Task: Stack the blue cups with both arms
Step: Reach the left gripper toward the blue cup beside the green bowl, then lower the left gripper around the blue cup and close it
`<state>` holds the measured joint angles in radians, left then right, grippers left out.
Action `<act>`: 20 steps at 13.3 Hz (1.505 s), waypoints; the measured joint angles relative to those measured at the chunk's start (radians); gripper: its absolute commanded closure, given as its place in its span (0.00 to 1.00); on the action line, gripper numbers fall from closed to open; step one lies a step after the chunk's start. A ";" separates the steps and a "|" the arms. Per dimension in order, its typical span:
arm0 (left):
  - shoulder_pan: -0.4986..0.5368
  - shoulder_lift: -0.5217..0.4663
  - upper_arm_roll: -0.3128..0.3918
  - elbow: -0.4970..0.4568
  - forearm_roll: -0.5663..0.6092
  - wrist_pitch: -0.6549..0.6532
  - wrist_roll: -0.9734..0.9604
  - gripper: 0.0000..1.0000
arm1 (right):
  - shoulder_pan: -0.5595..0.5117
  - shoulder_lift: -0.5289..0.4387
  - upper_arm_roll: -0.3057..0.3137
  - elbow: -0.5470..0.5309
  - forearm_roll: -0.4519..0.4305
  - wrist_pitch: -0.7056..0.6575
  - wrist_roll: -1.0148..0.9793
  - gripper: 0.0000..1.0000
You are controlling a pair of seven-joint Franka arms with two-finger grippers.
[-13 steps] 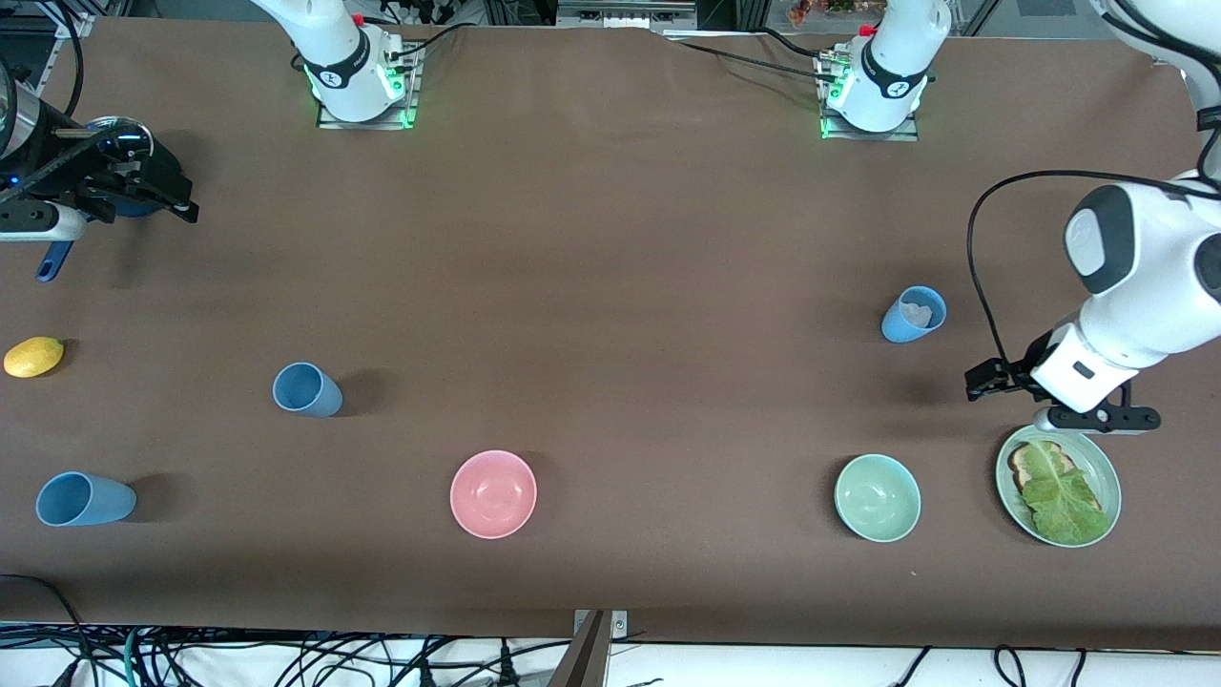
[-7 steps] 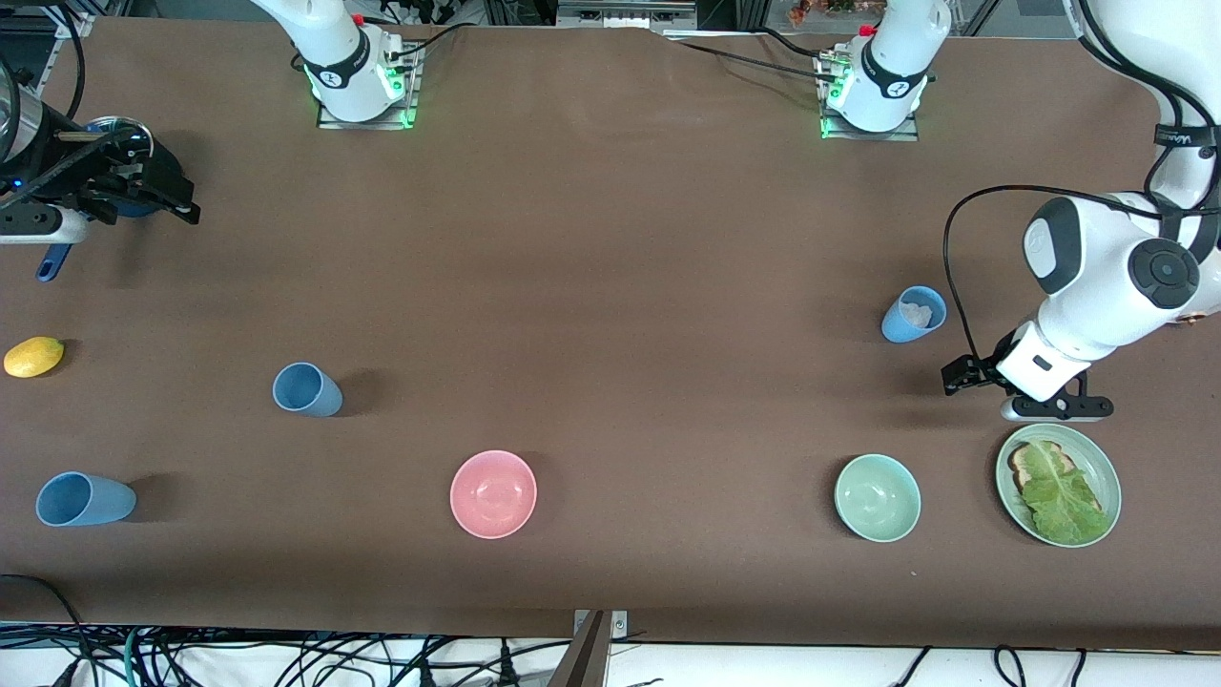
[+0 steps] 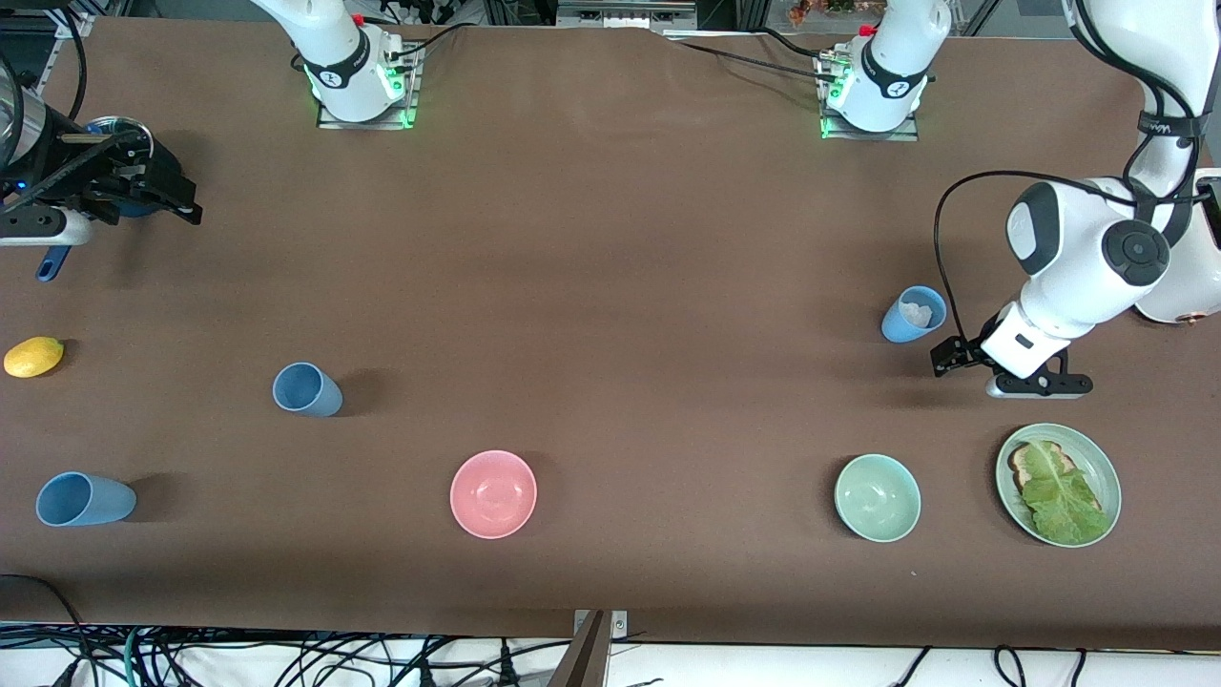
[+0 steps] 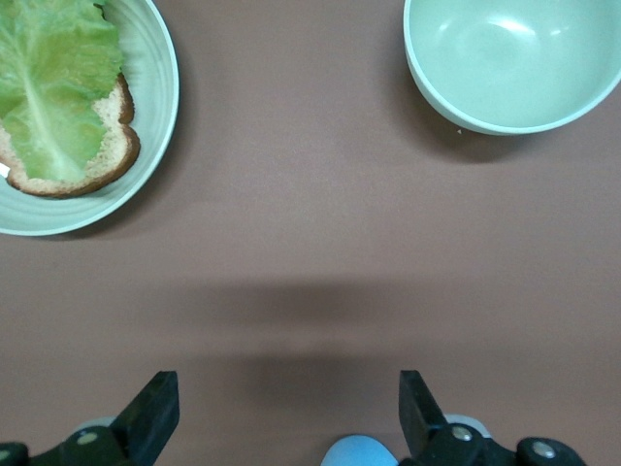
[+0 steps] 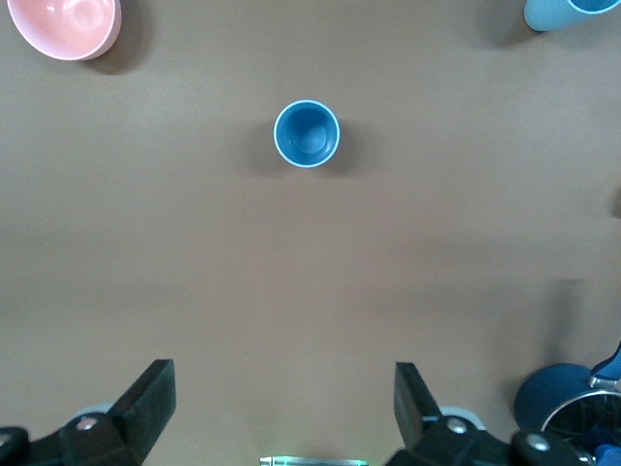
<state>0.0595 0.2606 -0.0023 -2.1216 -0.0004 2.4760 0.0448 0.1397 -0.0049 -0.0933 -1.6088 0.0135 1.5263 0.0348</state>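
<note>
Three matte tapered blue cups (image 3: 307,389), left end effector (image 4: 281,419) open, right end effector (image 5: 281,400) open

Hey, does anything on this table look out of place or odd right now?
One thing: the blue cup toward the left arm's end holds a pale, whitish lump, while the other two blue cups look empty. That could hinder stacking. The left tool, open, hovers beside it; the right tool, also open, waits over the navy saucepan.
</note>
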 measured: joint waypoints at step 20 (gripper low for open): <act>0.027 -0.164 0.000 -0.304 0.001 0.096 0.079 0.00 | 0.002 0.009 0.000 -0.005 0.000 -0.003 0.000 0.00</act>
<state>0.0868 0.0968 -0.0027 -2.4259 0.0008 2.5721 0.1242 0.1414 0.0041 -0.0930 -1.6141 0.0134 1.5236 0.0347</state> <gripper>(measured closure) 0.000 0.000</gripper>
